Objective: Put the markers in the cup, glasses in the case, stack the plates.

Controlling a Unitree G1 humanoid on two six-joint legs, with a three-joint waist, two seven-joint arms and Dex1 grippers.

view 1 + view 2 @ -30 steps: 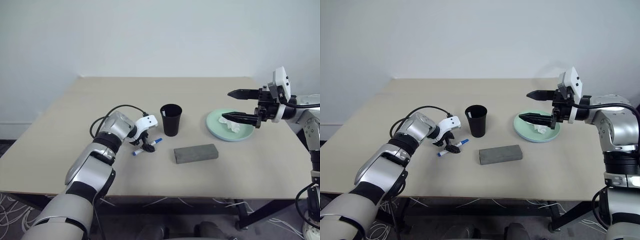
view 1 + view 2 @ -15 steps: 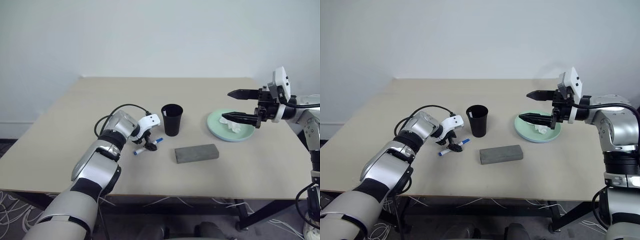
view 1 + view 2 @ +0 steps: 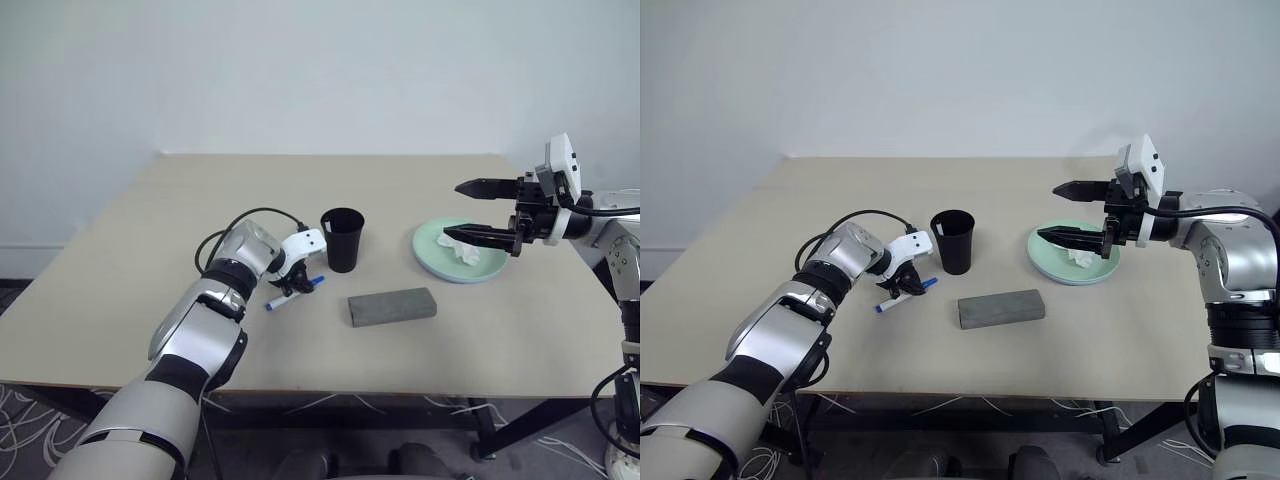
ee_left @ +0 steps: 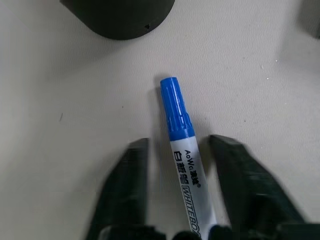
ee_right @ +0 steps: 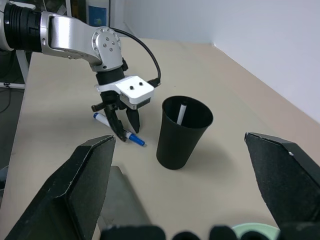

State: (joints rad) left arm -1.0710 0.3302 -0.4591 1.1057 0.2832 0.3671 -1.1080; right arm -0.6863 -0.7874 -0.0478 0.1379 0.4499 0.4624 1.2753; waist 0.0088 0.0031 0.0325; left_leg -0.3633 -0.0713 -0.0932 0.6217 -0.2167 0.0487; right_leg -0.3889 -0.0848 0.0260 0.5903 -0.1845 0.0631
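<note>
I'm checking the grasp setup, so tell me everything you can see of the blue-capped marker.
The blue-capped marker is a slim pen with a white barrel printed in black lettering, including the word WHITEBOARD, and a ribbed blue cap, plastic by its look. It lies flat on the beige table, cap end pointing toward the black cup but apart from it. The left gripper straddles its barrel, a black finger on each side with a gap visible; it is not yet lifted.

We see the blue-capped marker (image 4: 182, 160) cut off at the left wrist view's lower edge, its tail end lost between the blurred fingers (image 4: 125, 195). The black cup (image 4: 120, 17) runs off the same view's top. A white pen (image 5: 182, 111) barely shows inside that cup; its cap is hidden.
</note>
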